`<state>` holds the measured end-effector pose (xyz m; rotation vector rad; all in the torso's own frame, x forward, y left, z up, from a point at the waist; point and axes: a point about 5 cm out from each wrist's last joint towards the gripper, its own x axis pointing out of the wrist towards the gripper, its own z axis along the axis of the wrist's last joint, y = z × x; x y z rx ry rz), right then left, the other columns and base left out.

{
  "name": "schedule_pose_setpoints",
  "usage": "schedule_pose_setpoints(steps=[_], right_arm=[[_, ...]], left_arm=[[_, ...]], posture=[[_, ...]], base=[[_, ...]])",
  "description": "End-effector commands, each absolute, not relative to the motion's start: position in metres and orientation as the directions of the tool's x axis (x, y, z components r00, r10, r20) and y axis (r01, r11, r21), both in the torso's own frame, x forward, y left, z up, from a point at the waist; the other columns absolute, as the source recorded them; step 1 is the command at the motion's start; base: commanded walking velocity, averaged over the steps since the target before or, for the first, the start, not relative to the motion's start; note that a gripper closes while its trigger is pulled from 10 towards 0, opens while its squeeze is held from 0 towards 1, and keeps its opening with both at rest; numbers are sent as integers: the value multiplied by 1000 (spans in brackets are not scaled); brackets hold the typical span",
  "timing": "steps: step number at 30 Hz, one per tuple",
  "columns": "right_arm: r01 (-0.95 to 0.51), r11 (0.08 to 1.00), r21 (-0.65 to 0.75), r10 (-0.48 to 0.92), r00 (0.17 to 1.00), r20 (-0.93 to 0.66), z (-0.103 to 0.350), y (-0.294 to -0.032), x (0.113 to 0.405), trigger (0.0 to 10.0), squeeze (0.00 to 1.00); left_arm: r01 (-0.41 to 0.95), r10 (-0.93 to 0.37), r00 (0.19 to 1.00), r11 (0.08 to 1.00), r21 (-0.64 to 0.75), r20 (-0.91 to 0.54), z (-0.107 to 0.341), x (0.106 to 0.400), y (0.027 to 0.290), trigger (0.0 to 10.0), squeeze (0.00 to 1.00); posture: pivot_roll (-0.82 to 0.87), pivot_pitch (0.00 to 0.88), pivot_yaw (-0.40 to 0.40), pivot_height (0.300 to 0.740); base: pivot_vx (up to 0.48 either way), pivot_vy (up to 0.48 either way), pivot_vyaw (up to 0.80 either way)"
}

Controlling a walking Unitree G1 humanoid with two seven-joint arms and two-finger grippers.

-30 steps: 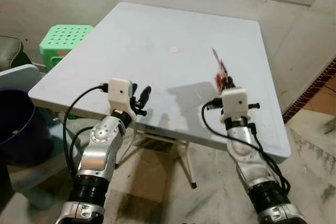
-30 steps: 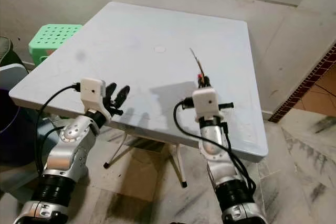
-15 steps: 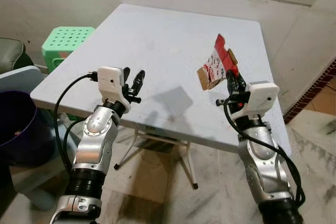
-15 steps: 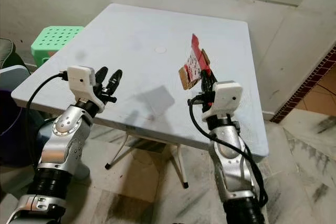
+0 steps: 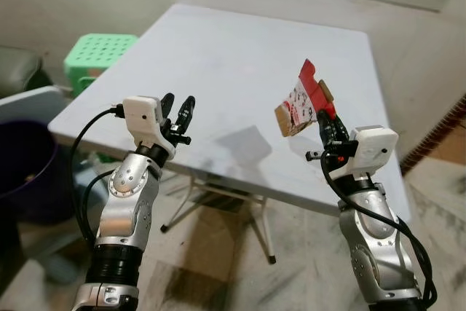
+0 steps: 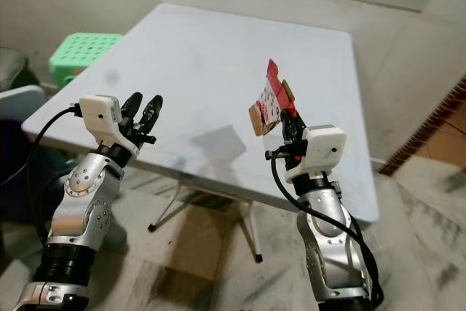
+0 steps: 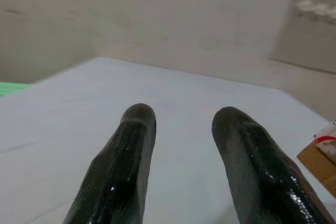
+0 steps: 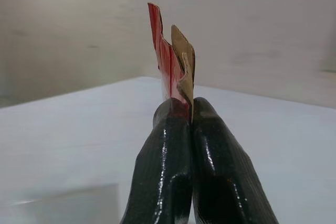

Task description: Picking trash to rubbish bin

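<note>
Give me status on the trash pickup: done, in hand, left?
Done: the flattened red and white carton is off the white table, pinched in the right end effector, its fingers shut on its edge. In hand: carrying it, held up over the table. Left: drop it in the dark bin on the robot's left. The left end effector is open and holds nothing.

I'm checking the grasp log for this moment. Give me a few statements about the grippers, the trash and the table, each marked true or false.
1. The right gripper is shut on the flattened carton. True.
2. The carton lies flat on the table. False: it is held up above the table.
3. The left gripper holds a piece of trash. False: its fingers are apart with nothing between them.
4. A green stool stands beside the table on the robot's left. True.
5. The carton is blue. False: it is red, white and brown.
</note>
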<state>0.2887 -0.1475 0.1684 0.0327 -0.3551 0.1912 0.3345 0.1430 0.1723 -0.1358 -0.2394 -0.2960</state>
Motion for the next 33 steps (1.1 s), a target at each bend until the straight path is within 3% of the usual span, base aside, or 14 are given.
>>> schedule_pose_setpoints(steps=[1,14,21,33], right_arm=[[-204,979,-15,197,919,341,170,-147,289,10000,0],[-246,969,-12,236,912,334,169,-139,289,10000,0],[-243,970,-11,233,916,328,166,-142,290,10000,0],[-285,958,-28,280,912,301,161,-145,284,10000,0]], left_arm=[[312,-278,924,945,-101,261,175,334,140,10000,0],[306,-276,935,945,-114,224,173,339,142,10000,0],[312,-277,934,940,-137,227,170,338,137,10000,0],[293,-258,939,946,-136,228,166,333,144,10000,0]], posture=[[-50,55,-16,740],[-45,42,-27,740],[-43,34,-30,740],[-63,32,-26,740]], base=[[0,0,788],[0,0,788],[0,426,781],[0,0,784]])
